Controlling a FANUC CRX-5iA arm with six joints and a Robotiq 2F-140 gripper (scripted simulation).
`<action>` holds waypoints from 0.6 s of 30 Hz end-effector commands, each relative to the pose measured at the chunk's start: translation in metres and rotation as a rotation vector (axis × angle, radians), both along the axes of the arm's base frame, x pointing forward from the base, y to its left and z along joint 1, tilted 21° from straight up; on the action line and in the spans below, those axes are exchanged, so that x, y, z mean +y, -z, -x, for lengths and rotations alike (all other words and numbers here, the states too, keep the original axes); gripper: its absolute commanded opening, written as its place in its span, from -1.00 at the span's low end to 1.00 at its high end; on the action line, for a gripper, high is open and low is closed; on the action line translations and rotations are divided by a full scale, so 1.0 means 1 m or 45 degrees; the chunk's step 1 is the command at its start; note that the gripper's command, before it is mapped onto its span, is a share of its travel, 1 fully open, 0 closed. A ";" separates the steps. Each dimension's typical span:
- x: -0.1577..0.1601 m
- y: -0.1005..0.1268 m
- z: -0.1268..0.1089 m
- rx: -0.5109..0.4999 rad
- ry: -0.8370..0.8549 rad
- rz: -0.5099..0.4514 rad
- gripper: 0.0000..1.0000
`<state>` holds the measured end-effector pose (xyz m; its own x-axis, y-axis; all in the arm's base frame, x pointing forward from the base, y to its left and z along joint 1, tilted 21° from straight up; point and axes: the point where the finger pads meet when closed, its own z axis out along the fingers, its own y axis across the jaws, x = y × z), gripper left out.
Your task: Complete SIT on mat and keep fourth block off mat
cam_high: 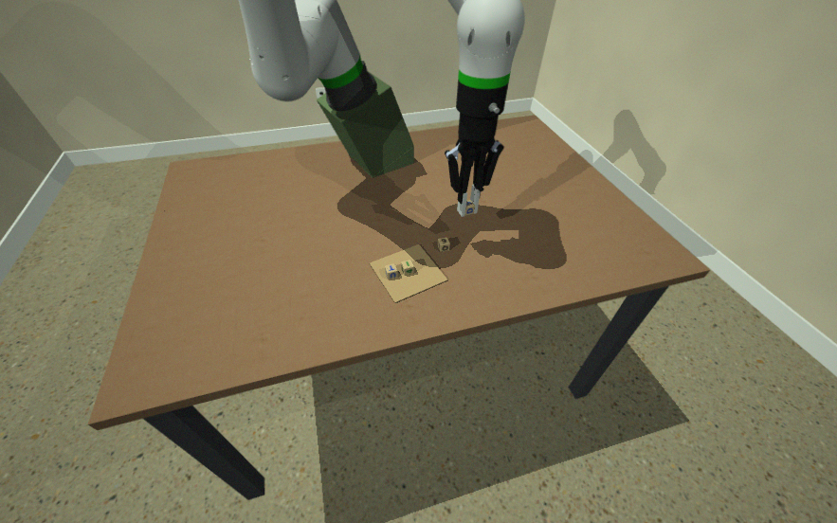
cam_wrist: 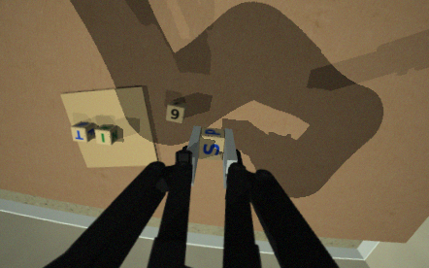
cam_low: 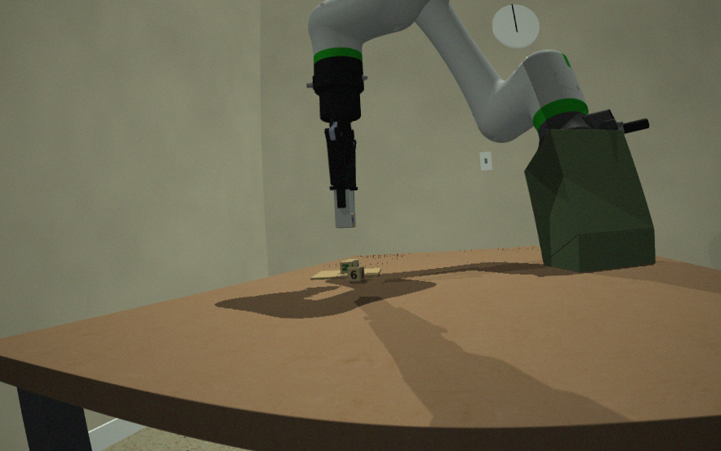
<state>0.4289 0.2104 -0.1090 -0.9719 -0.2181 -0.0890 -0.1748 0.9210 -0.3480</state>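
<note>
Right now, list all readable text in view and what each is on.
"S" in blue, on the block held in the gripper; a second blue letter on its far face, looks like "P".
"T" in blue, on the top of the left block on the mat.
"I" in green, on the block beside it.
"9" on the block off the mat; reads "6" in the exterior view.
Green mark behind it in that view: unreadable.

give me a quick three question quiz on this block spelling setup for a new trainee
1. True or false: the gripper holds nothing.
2. Which blocks lie on the mat? A) T and I B) S and 9 C) I and 9
3. Fill in: the block beside the mat, on the bare table, shows the figure ___.

Key: 1 false, it is shut on the S block, held above the table. 2 A: T block and I block. 3 nine, the 9 block.
</note>
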 end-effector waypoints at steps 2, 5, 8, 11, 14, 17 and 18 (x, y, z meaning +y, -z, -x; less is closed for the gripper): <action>-0.008 -0.004 -0.007 0.073 -0.160 0.020 -0.74; -0.014 -0.008 -0.013 0.115 -0.281 0.040 -0.74; -0.019 -0.010 -0.017 0.145 -0.370 0.054 -0.74; -0.024 -0.013 -0.021 0.178 -0.468 0.070 -0.74; -0.030 -0.015 -0.025 0.212 -0.565 0.085 -0.74; -0.035 -0.018 -0.029 0.245 -0.663 0.101 -0.74; -0.037 -0.019 -0.030 0.256 -0.695 0.107 -0.74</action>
